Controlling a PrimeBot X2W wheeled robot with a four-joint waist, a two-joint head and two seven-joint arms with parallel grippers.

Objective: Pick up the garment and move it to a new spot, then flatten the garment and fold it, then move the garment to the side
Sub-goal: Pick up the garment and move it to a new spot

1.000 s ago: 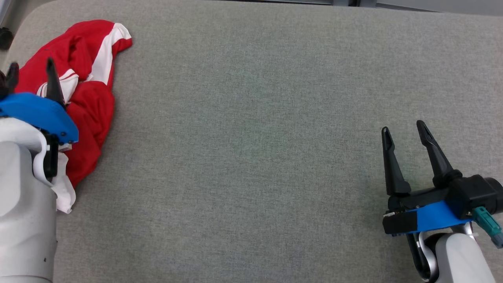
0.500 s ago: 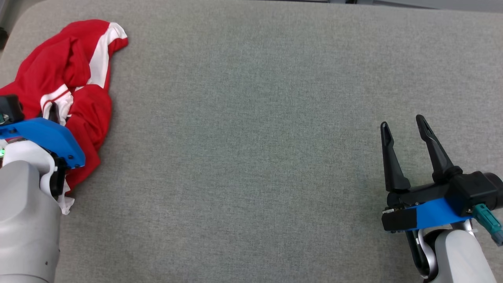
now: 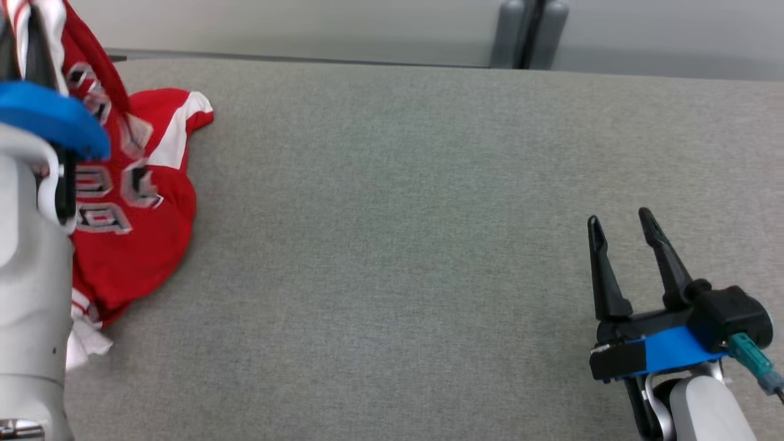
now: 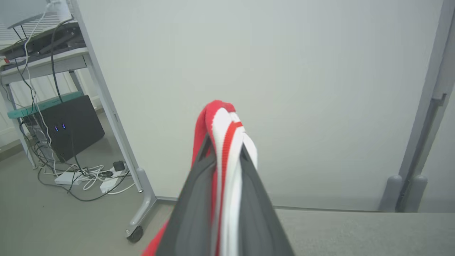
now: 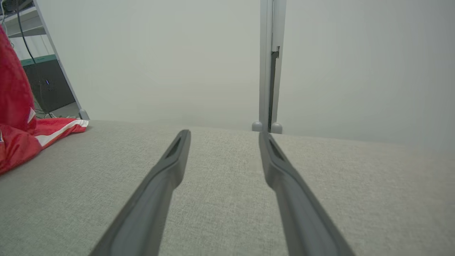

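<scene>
The red garment [image 3: 131, 214] with white stripes and grey lettering is at the far left of the grey table [image 3: 398, 245]. Its upper part hangs from my left gripper [image 3: 29, 46], which is raised above the table's left end; its lower part still rests bunched on the surface. In the left wrist view that gripper [image 4: 225, 145] is shut on a red-and-white ribbed edge of the garment [image 4: 224, 121]. My right gripper [image 3: 618, 223] stands open over the table's right side, well away from the cloth. Nothing lies between its fingers [image 5: 170, 167], and the garment [image 5: 21, 138] shows far to their left.
A pale wall with a grey post [image 3: 527, 33] runs behind the table's far edge. Off the table's left end stand a desk with a black box [image 4: 71, 128], cables and power strips [image 4: 89, 177] on the floor, and a wheeled frame leg [image 4: 137, 231].
My left gripper dropped onto the garment, shut on it and has lifted its upper part, exposing the lettering. The head camera tilted up. The right gripper has hardly moved.
</scene>
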